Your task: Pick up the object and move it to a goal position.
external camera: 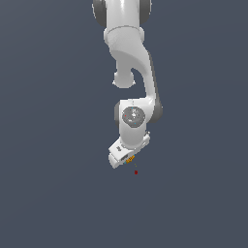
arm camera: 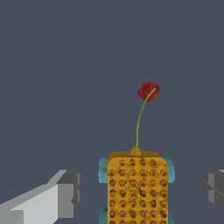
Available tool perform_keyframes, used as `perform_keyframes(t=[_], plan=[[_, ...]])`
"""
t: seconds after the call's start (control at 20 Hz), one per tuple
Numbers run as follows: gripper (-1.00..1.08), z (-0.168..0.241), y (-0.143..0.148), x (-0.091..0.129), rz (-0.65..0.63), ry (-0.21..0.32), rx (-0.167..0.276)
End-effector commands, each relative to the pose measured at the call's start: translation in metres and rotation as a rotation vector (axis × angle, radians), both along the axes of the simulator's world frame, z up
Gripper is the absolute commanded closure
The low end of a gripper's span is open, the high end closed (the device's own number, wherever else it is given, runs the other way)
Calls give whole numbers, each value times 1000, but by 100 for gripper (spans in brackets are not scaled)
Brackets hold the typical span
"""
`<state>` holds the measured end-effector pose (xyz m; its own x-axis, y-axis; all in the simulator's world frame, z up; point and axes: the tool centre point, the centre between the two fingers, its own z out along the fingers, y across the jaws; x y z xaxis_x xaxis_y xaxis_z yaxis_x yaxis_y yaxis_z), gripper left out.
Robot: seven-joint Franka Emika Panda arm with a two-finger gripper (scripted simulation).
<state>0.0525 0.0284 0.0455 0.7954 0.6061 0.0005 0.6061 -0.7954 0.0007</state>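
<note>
The block (arm camera: 137, 188) looks small, stiff and light, a hard oblong with a dimpled orange face and teal edges; I judge it will not squash or sag, though the smooth teal sides might slip under a weak pinch; the sensible hold is across its narrow width, one finger on each teal side, near the middle of its length. In the wrist view it lies between the two grey fingers (arm camera: 65, 194), with a clear gap on either side; the gripper (arm camera: 140, 192) is spread apart and touches nothing; whether the block is level with the fingertips or below them I cannot tell. In the exterior view the block (external camera: 130, 159) shows as a speck at the end of the gripper (external camera: 127, 160), tucked under the white hand; the red dot (external camera: 136, 172) sits just beyond it, at about five o'clock from the block and close by; a thin greenish line (arm camera: 139, 122) runs from block to dot in the wrist view.
</note>
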Motion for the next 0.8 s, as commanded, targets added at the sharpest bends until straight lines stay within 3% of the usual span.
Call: perform_keyframes(t=[0.0, 0.4, 0.45, 0.75], plan=[[-92, -14, 0, -1, 2, 1, 0], [-92, -30, 0, 0, 3, 1, 0], [108, -30, 0, 0, 3, 1, 0], [108, -30, 0, 0, 3, 1, 0]])
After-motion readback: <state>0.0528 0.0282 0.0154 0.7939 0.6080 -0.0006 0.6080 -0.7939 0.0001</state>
